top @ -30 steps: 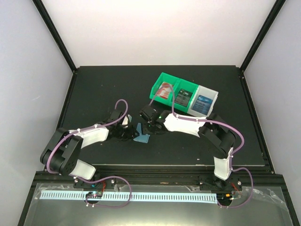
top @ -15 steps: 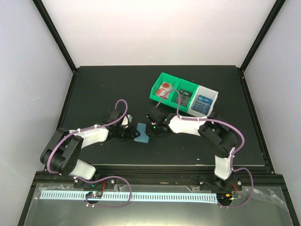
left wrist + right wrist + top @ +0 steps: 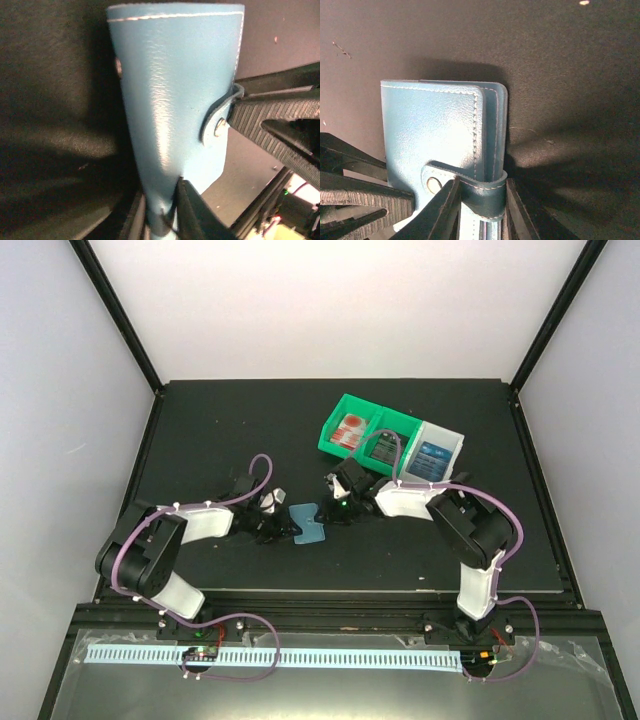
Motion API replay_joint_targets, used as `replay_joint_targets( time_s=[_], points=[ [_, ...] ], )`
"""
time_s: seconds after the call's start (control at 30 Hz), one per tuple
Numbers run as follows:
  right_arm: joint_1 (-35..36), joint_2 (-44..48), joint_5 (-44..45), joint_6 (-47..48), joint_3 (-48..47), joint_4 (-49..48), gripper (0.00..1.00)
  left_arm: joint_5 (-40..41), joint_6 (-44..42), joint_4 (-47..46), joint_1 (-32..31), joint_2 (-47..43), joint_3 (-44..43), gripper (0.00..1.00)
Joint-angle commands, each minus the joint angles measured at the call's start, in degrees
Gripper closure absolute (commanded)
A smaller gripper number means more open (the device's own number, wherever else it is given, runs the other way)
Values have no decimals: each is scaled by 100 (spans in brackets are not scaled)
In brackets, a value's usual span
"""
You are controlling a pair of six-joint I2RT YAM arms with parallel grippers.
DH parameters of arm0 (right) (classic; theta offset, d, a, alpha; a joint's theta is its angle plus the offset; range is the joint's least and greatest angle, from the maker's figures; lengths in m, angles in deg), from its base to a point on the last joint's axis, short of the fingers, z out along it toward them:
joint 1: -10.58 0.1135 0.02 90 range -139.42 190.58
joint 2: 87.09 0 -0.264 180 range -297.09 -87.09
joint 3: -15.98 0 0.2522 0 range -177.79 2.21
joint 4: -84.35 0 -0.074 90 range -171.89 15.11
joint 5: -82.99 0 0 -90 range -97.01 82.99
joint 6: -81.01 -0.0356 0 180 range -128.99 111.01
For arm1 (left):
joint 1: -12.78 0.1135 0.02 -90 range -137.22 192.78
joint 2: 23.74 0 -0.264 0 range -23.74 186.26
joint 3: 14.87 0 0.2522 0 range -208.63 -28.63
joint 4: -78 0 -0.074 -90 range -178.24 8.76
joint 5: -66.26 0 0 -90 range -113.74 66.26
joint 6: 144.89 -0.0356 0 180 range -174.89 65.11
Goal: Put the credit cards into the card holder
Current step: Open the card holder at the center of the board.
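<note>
The card holder [image 3: 309, 523] is a closed blue-teal wallet on the black mat between my two grippers. My left gripper [image 3: 284, 529] is shut on its left edge; in the left wrist view the holder [image 3: 170, 100] rises from between my fingers [image 3: 192, 217]. My right gripper [image 3: 333, 508] is shut on the clasp tab [image 3: 481, 195] of the holder [image 3: 435, 130]. Credit cards lie in the bins: red-and-white [image 3: 348, 429], dark [image 3: 384, 448], blue [image 3: 433, 459].
A green two-compartment bin [image 3: 335, 410] and a white bin [image 3: 458, 444] stand at the back right of the mat. The other gripper's ribbed finger shows in each wrist view, the right one's [image 3: 280, 122] and the left one's [image 3: 355, 200].
My right wrist has drawn back to the right and its gripper now sits at the holder's right edge. The holder has shifted slightly right and lies flatter. The left gripper keeps its hold.
</note>
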Motion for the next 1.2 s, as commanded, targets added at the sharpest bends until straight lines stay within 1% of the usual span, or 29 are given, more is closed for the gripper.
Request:
replay_joint_targets(
  time_s=[0.0, 0.03, 0.07, 0.17, 0.2, 0.3, 0.4, 0.5, 0.77, 0.93, 1.17],
  points=[
    [49, -45, 139, 151, 37, 75, 69, -115, -19, -217, -6, -33, -29, 89],
    [57, 44, 351, 181, 19, 185, 67, -50, -58, -201, -7, -53, -39, 96],
    [66, 154, 594, 222, -6, 381, 64, -2, -93, -159, -2, -67, -50, 98],
    [205, 430, 1489, 417, -257, 983, 49, -30, -133, -123, -7, -113, -62, 98],
    [272, 484, 1751, 475, -358, 1156, 45, -35, -137, -118, -7, -139, -66, 98],
    [513, 477, 2376, 526, -746, 1650, 40, -40, -154, -44, -4, -214, -79, 98],
    [736, 226, 2888, 478, -1190, 2048, 37, -60, -146, 5, -7, -281, -80, 98],
    [924, 61, 3012, 498, -1442, 2179, 36, -143, -138, 31, -7, -342, -80, 98],
    [1251, -277, 2827, 512, -1688, 2190, 35, -274, -66, 64, -7, -526, -81, 99],
    [1252, -348, 3166, 243, -1692, 2498, 45, -223, -76, 148, -7, -632, -71, 98],
    [1246, -221, 4319, -293, -1570, 3130, 53, -80, -91, 284, -7, -740, -71, 98]
  ],
)
